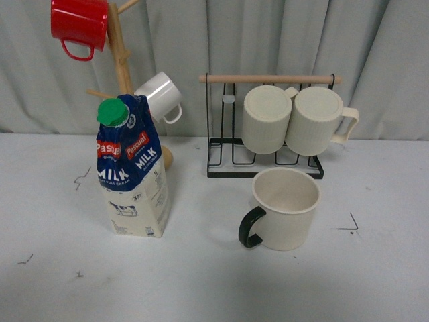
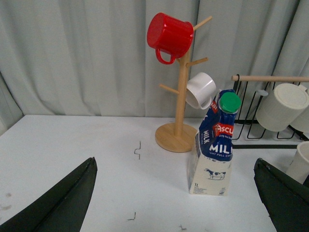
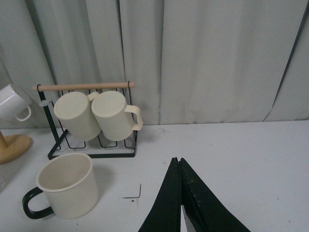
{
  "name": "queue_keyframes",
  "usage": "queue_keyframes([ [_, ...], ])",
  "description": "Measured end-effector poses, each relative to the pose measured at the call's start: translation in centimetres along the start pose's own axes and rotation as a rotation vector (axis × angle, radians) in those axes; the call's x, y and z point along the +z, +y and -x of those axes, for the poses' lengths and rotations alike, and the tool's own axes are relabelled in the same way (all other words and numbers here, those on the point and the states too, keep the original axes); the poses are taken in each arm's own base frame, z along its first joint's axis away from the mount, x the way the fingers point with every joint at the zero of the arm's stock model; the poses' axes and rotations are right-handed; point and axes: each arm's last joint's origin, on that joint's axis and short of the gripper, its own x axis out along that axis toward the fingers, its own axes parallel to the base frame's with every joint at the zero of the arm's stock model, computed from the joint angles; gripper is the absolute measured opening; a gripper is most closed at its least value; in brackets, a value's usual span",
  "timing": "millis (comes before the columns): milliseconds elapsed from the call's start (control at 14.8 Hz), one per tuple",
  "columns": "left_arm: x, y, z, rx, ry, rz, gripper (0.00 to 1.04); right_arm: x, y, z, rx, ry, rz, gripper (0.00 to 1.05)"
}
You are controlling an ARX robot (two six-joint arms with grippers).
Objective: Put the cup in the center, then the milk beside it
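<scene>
Left gripper (image 2: 175, 163) wide open, empty; milk (image 2: 212, 150) upright ahead, apart; right gripper (image 3: 177, 164) closed on nothing; cup (image 3: 65, 186) nearby on tabletop (image 3: 251, 154), untouched.

Front: red mug (image 1: 79, 27) clipped by top edge. Milk (image 1: 133, 168) fine print too small to read. Left wrist: cup (image 2: 300, 163) cut by frame edge. Right wrist: white mug (image 3: 10, 101) likewise.
</scene>
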Motion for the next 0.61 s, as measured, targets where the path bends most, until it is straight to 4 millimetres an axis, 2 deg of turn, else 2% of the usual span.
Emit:
queue_keyframes([
  [610,0.0,0.0,0.0,0.0,0.0,0.0,0.98,0.1,0.0,1.6,0.0,0.0,0.0,0.02],
])
